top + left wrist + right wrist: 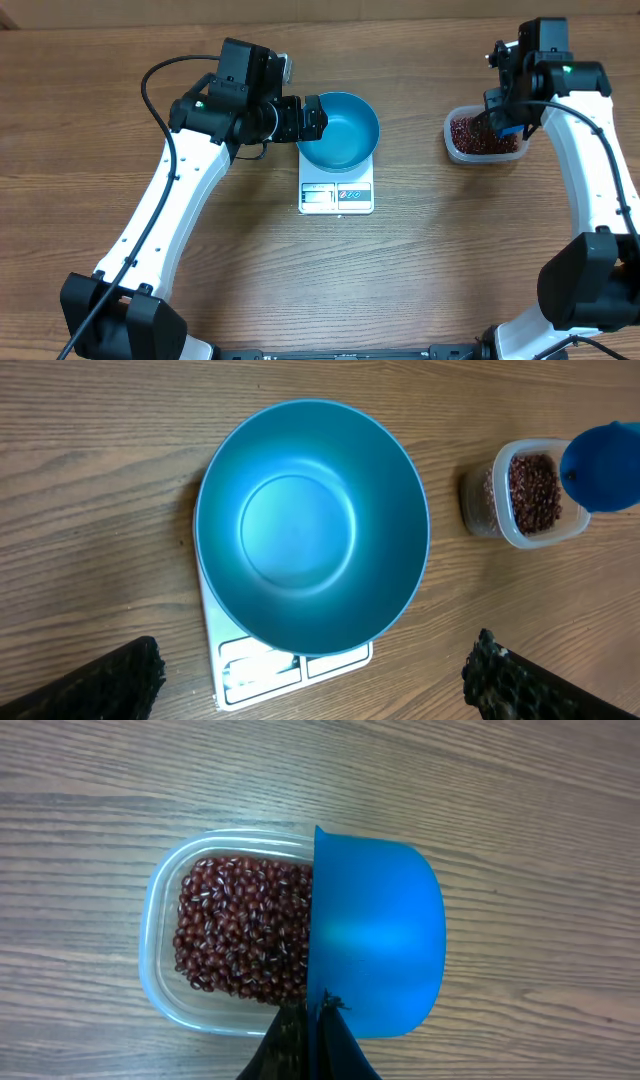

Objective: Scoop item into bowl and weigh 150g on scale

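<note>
Left side: the left gripper [320, 117] stands as wide as it goes and holds nothing. Its two black fingers hover well above the left part of the round deep blue bowl with a shiny inside [345, 128]. Risk: any contact there would lean weight on the bowl and falsify the reading, or nudge the bowl sideways.

Centre: the bowl is empty and sits on the small flat white rectangular digital scale [336, 196], overhanging its far end and both sides. Only the near strip with the grey display shows, and the digits are too small to read. Risk: a bowl wider than its support can shift or tip if beans land hard on one side or the scoop knocks the rim.

Right side: the small dark red-brown beans [240, 935] all lie in the clear plastic tub [485, 135], well apart from the bowl. The right gripper [310, 1025] is clamped tight on the handle of the small blue plastic scoop [375, 935], which hangs over the tub's right part, turned on edge. Whether it carries beans is hidden. Risks:
- The tub looks light and nothing steadies it — a dig with the scoop could shove it along the wooden table [420, 280].
- A tilted or heaped scoop could shed beans over the bare stretch to the bowl.
- A full pour late in filling could overshoot the target weight — and beans are awkward to take back out.
</note>
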Available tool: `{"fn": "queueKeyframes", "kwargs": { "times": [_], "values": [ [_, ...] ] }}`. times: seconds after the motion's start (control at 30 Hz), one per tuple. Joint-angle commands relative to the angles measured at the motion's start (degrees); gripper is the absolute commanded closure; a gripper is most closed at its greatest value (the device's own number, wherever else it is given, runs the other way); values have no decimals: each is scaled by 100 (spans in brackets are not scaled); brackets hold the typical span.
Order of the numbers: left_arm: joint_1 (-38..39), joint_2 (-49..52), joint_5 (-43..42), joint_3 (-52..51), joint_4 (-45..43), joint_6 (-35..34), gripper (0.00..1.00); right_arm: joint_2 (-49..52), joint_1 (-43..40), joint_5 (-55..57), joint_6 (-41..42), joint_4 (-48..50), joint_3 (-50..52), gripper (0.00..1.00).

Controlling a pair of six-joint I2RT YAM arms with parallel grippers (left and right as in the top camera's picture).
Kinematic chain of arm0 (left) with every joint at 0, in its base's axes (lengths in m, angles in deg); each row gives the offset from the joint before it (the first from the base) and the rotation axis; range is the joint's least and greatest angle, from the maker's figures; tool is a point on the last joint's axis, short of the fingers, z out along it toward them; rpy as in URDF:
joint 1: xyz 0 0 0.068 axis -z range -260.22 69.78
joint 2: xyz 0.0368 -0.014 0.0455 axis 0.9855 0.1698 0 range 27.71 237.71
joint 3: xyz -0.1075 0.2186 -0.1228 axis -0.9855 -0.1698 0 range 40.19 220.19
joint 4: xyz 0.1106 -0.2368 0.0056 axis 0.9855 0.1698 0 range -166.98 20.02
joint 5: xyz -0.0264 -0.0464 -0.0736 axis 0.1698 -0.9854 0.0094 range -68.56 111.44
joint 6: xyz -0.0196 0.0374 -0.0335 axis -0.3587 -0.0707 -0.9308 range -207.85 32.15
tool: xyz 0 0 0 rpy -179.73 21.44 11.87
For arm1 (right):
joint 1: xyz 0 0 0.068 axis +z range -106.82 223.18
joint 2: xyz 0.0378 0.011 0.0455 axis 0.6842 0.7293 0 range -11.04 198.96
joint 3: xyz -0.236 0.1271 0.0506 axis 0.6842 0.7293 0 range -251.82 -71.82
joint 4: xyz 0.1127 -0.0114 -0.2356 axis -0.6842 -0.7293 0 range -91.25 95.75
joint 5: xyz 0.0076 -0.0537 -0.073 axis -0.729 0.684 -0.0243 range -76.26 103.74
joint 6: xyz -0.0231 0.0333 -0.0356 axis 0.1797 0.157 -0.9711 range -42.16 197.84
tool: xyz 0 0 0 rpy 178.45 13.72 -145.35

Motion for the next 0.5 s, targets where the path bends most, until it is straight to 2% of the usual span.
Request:
{"fn": "queueKeyframes", "kwargs": {
  "times": [0.0, 0.23, 0.37, 0.47],
  "values": [
    [7, -24, 79, 85, -20, 173, 0, 7, -4, 59, -184, -57, -170, 96],
    [4, -24, 79, 85, -22, 520, 0, 4, 17, 205, -522, -205, -330, 97],
    [4, -24, 79, 85, -46, 555, 7, 4, 68, 203, -546, -507, -595, 97],
    [4, -24, 103, 85, -48, 557, 7, 4, 155, 186, -673, -610, -651, 97]
  ]
}}
